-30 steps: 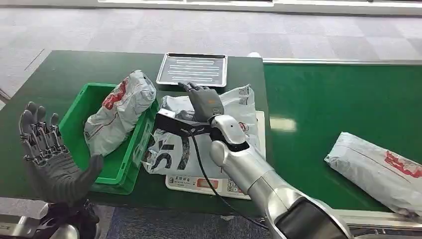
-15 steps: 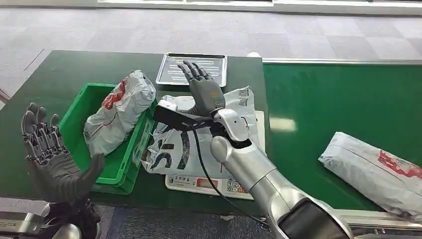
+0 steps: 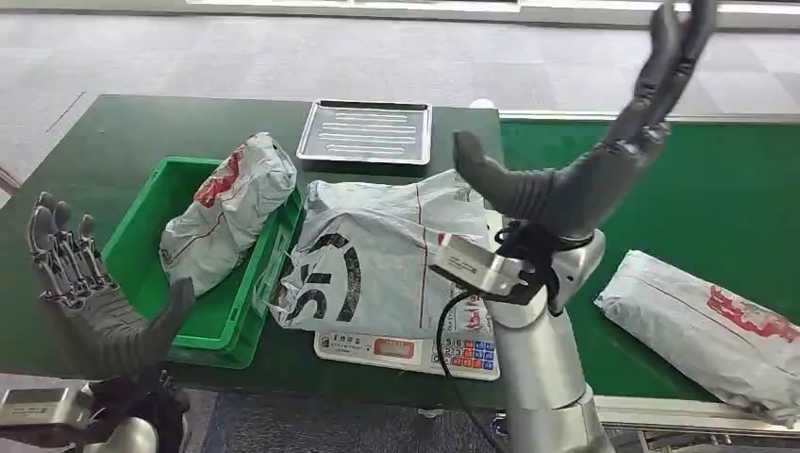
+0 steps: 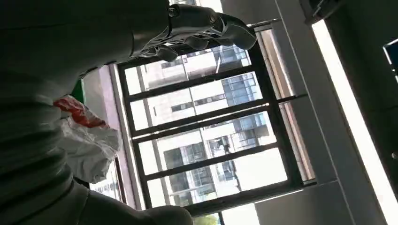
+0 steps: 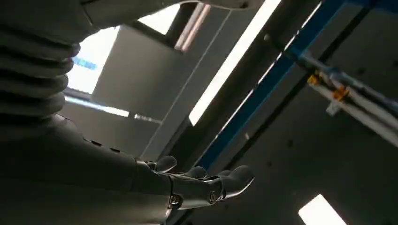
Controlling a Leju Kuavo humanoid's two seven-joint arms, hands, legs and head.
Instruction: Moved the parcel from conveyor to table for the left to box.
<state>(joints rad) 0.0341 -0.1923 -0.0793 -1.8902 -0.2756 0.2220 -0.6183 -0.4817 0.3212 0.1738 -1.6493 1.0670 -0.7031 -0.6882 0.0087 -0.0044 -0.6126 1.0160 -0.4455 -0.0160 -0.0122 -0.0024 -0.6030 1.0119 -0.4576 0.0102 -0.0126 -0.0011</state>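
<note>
Grey parcel [image 3: 382, 260] now uncovered on table [image 3: 123, 127]; right hand [image 3: 585, 170] lifted off, spread, empty | left hand [image 3: 90, 302] open, empty

Grey carpet tiles [image 3: 283, 57] fill the head view's top. Tall dark-framed windows [image 4: 206, 140] show buildings outside; ceiling strip lights [image 5: 234, 65] glow overhead.

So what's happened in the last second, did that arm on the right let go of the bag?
Yes. The right hand rested on the parcel lying over the scale; it has lifted off and swung up toward the conveyor, fingers spread and holding nothing. The conveyor's other parcel has drifted slightly nearer. The left hand stays open by the bin; the tray hasn't moved.
</note>
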